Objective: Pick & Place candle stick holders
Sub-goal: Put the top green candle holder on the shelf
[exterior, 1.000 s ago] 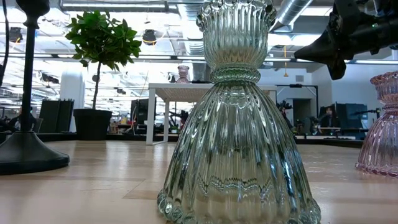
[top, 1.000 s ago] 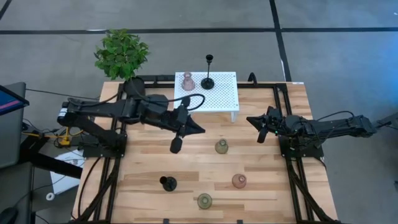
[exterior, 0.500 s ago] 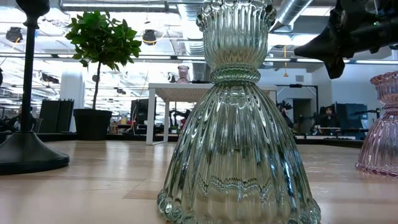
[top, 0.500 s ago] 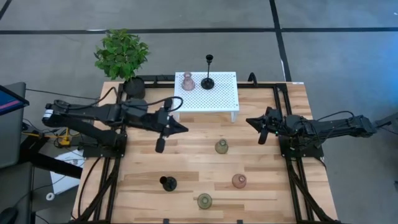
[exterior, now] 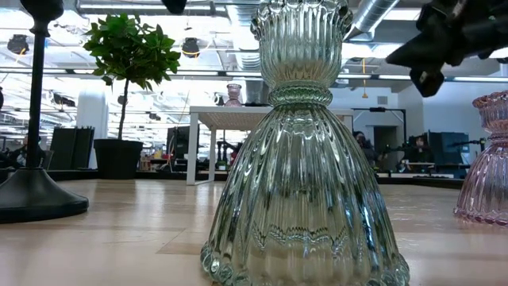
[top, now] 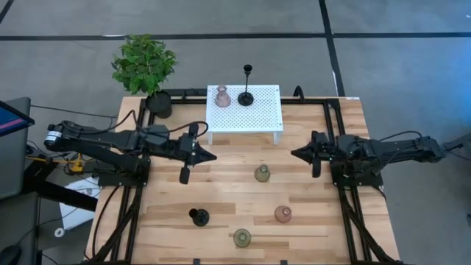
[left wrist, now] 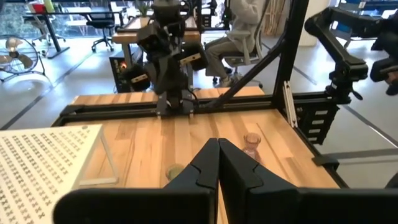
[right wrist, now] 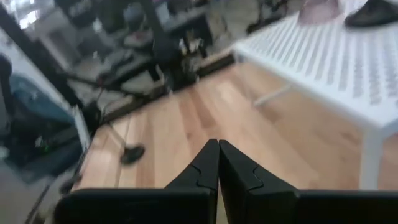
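Holders: two on the white stand (top: 257, 110), four on the table (top: 228, 173); both arms' fingers closed, empty.

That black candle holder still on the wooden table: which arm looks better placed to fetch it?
Probably the left. The black candle holder stands on the left half, nearer the left gripper; the right gripper hangs across the table.

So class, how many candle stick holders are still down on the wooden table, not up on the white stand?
4: an olive one mid-table, a pink one, a black one, and another olive one at the near edge. None seems hidden.
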{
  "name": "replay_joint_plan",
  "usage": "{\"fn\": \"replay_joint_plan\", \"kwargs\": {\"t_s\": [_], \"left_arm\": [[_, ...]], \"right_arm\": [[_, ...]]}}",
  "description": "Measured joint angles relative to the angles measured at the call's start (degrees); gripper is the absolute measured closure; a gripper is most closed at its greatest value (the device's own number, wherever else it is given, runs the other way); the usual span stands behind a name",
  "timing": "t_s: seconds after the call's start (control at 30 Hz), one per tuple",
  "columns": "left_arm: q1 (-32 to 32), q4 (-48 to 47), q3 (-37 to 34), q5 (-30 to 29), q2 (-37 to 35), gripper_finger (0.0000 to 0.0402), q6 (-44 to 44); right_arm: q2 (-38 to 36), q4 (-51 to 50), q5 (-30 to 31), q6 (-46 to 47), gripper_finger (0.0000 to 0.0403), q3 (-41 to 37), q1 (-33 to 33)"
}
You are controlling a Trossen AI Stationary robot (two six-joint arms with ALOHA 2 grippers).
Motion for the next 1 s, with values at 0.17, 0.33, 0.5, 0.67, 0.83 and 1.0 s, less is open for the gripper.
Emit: {"fn": "replay_joint_plan", "kwargs": {"t_s": [0.17, 0.33, 0.5, 0.67, 0.83, 1.0], "left_arm": [[0.0, 0.73, -0.43, 0.0, 0.0, 0.0398, 0.0], [0.0, 0.86, -0.43, 0.0, 0.0, 0.0396, 0.46], [0.02, 0.84, -0.43, -0.01, 0.0, 0.0395, 0.5], [0.02, 0.81, -0.41, -0.02, 0.0, 0.0395, 0.48], [0.02, 0.9, -0.41, -0.02, 0.0, 0.0395, 0.46], [0.02, 1.04, -0.41, -0.02, 0.0, 0.0395, -1.43]], "right_arm": [[0.83, -4.39, -4.29, 0.0, 0.0403, 0.54, 0.96], [3.48, -4.35, -4.85, -5.16, 0.0403, 0.56, 4.7], [8.62, -4.06, -6.34, -8.2, 0.0403, 0.54, 8.4], [13.79, -1.18, -5.83, -5.25, 0.0403, 0.54, 8.93], [20.18, 3.19, -5.84, -6.38, 0.0402, 0.54, 8.5], [26.59, 5.24, -5.62, -7.3, 0.0374, 0.52, 8.5]]}}
